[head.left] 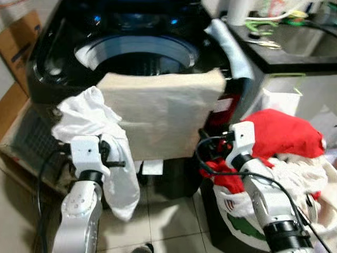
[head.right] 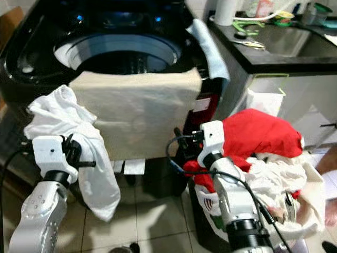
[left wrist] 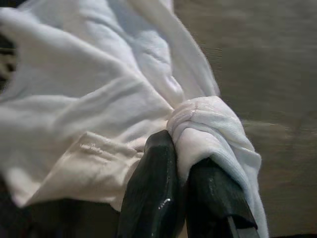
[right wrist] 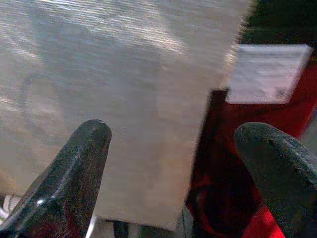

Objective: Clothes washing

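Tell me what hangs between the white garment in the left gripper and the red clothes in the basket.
A beige cloth draped over the washing machine's front rim hangs between the white garment and the red clothes, seen in both eye views.

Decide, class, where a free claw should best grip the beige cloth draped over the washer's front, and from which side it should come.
Grip the beige cloth at its hanging right edge, coming from the front-right. That edge hangs free off the washer, so a finger can likely slip behind it. The open right claw already faces it; the left claw is shut on a white garment.
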Robot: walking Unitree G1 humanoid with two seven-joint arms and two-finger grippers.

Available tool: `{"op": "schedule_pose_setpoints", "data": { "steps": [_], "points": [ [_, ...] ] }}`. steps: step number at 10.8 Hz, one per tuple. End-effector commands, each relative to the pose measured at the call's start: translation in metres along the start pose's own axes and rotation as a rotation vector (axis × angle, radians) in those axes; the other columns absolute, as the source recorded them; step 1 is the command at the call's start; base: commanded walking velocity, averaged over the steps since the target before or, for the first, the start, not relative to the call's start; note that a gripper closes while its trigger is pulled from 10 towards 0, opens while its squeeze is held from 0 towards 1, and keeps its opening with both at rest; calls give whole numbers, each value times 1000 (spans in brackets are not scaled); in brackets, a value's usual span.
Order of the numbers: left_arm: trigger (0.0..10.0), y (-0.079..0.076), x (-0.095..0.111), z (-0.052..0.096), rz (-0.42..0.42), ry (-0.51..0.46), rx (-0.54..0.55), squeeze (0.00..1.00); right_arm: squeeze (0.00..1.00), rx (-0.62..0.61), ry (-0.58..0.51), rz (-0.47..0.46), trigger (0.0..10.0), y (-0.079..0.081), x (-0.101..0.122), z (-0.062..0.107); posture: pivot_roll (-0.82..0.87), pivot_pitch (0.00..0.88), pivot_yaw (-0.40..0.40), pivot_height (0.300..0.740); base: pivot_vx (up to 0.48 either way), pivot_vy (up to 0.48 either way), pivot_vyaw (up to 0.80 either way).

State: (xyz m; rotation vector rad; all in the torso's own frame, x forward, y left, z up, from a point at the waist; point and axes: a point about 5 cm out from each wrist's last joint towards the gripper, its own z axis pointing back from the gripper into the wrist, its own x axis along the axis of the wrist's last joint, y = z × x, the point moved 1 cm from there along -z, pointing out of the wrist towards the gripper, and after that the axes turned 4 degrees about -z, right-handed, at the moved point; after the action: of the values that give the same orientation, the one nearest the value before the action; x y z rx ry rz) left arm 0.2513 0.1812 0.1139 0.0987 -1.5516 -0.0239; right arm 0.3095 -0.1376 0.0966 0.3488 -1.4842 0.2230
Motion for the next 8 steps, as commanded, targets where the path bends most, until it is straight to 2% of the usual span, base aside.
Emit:
{"op": "schedule_pose_setpoints", "data": {
  "steps": [1, 2, 3, 5, 6, 7, 8],
  "points": [
    [1216, 0, 14, -3, -1, -57, 14, 0, 0, -37, -107, 117, 10000, -3, 25, -4, 145, 0, -66, 740, 0, 0, 0],
    [10000, 1, 42, -12, 10, -149, 18, 0, 0, -59, -244, 175, 10000, 0, 61, -7, 145, 0, -69, 740, 0, 0, 0],
    [10000, 7, 88, -28, 18, -285, 42, 0, 0, -55, -387, 162, 10000, 4, 111, -14, 140, 0, -66, 740, 0, 0, 0],
    [10000, 19, 141, -42, 29, -446, 57, 0, 0, -33, -538, 198, 10000, 8, 165, -21, 134, 0, -65, 740, 0, 0, 0],
    [10000, 35, 190, -52, 9, -581, 75, 0, 0, -36, -637, 239, 10000, 6, 212, -24, 129, 0, -66, 740, 0, 0, 0],
    [10000, 40, 211, -59, -46, -615, 83, 0, 0, -57, -648, 214, 10000, -2, 234, -28, 125, 0, -69, 740, 0, 0, 0],
    [10000, 41, 216, -63, -71, -611, 77, 0, 0, -71, -635, 193, 10000, -5, 238, -31, 124, 0, -68, 740, 0, 0, 0]
  ]
}}
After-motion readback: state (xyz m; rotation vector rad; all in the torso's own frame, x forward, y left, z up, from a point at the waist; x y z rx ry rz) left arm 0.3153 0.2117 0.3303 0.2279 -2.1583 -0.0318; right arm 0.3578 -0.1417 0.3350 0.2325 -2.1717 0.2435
